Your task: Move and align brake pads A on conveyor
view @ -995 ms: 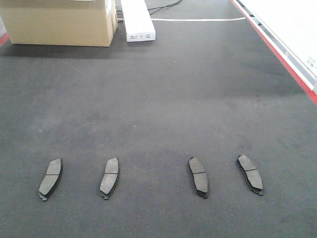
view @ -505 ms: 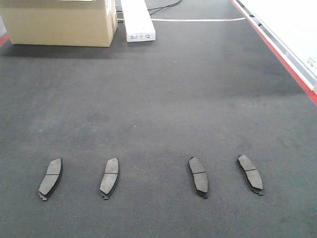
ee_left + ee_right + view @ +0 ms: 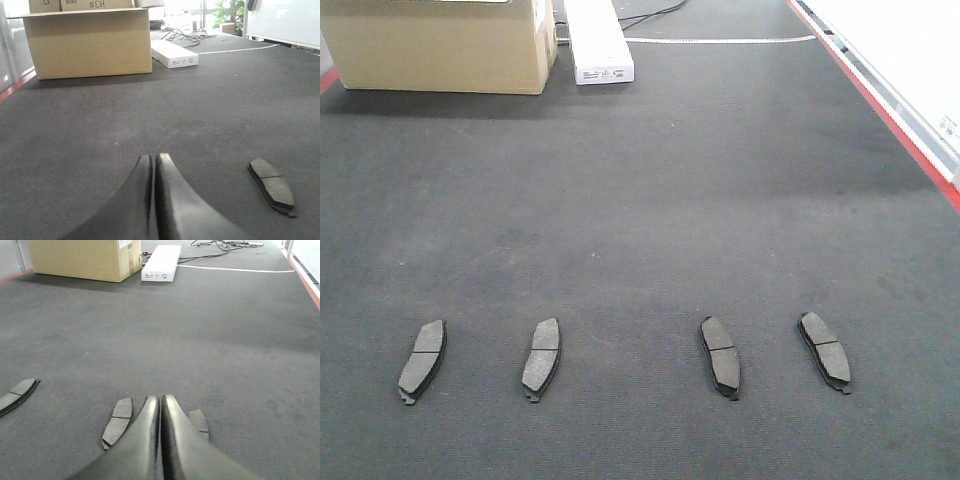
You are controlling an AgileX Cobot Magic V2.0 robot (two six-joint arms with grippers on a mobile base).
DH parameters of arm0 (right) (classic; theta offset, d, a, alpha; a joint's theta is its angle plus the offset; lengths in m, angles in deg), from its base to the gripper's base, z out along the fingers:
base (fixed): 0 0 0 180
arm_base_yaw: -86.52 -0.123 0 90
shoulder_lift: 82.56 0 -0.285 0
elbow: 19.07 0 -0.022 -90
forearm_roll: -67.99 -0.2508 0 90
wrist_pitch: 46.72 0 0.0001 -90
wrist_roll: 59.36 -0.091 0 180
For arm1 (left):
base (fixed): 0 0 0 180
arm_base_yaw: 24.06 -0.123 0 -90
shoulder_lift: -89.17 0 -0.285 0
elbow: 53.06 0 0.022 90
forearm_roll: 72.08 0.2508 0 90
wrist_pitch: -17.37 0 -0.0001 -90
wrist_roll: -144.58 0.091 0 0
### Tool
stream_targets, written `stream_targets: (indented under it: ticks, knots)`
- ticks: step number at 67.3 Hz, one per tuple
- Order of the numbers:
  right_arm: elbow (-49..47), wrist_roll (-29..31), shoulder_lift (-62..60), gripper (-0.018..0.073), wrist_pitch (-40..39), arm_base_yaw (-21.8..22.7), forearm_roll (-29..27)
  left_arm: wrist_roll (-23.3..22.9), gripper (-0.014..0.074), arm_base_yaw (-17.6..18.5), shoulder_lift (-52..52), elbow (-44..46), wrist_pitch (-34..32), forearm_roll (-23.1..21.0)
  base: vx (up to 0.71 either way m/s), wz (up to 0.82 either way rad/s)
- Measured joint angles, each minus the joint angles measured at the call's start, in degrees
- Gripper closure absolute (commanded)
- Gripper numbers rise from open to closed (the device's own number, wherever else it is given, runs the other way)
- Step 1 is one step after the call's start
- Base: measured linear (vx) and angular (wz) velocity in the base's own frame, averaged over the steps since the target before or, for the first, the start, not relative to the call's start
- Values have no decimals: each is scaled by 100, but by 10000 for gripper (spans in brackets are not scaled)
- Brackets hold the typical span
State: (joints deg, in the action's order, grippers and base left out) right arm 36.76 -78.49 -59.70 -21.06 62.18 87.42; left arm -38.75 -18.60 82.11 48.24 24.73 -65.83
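Observation:
Several dark-grey brake pads lie in a row on the charcoal conveyor (image 3: 650, 190), near its front: one at far left (image 3: 423, 361), one beside it (image 3: 542, 358), one right of centre (image 3: 720, 357), one at far right (image 3: 825, 351). Neither gripper shows in the front view. My left gripper (image 3: 152, 158) is shut and empty above bare belt, with one pad (image 3: 272, 185) lying apart to its right. My right gripper (image 3: 161, 399) is shut and empty too. It hovers between two pads, one to its left (image 3: 118, 422) and one (image 3: 198, 419) partly hidden behind its right finger.
A cardboard box (image 3: 440, 45) and a long white box (image 3: 597, 40) stand at the far end of the belt, with cables behind them. A red-and-white stripe (image 3: 900, 130) runs along the belt's right edge. A further pad (image 3: 17, 394) lies at the right wrist view's left edge.

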Motion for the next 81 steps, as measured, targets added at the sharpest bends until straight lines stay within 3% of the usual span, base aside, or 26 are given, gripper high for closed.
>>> stream_targets:
  ticks: [9,16,25,35,43,58,81]
  knots:
    - [0,7,0,571,-5,152,0,0,603,0,0,0,2,0,0,0]
    - [131,27,0,571,-263,762,0,0,603,0,0,0,2,0,0,0]
    - [829,40,0,571,-1338,1503,-20,0,603,0,0,0,7,0,0,0]
    - [1773,241,-144,571,-2566,1996,-526,0,603,0,0,0,7,0,0,0]
    - [2197,646,-586,571,-2810,2058,-900,0,603,0,0,0,7,0,0,0]
    - [2300,1068,-1505,571,-2744,2058,-985,0,603,0,0,0,7,0,0,0]
    - [2300,1505,-1562,571,-2365,2063,-1102,0,603,0,0,0,19,0,0,0]
